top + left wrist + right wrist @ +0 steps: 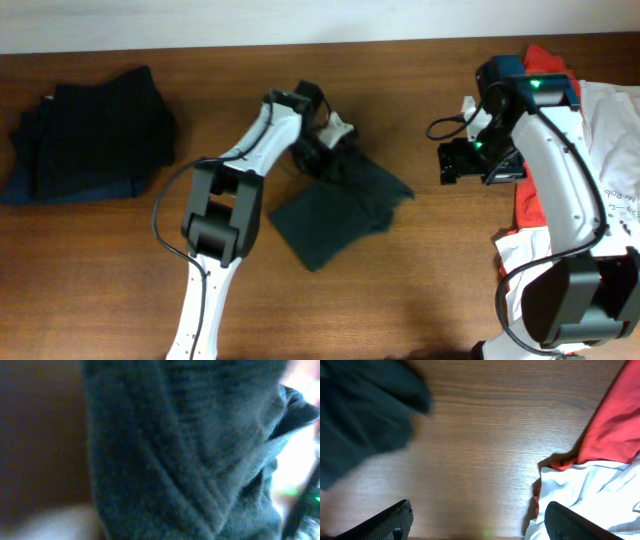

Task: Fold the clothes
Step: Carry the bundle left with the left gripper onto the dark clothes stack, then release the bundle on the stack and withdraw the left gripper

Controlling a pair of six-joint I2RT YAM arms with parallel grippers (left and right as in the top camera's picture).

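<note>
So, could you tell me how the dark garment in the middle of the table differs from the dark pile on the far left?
The middle garment is one rumpled piece, bunched at its top where the left gripper meets it; the left pile is several pieces stacked flat, no arm near. The middle garment looks greenish-black; the left pile is black over navy. Both lie on the table.
</note>
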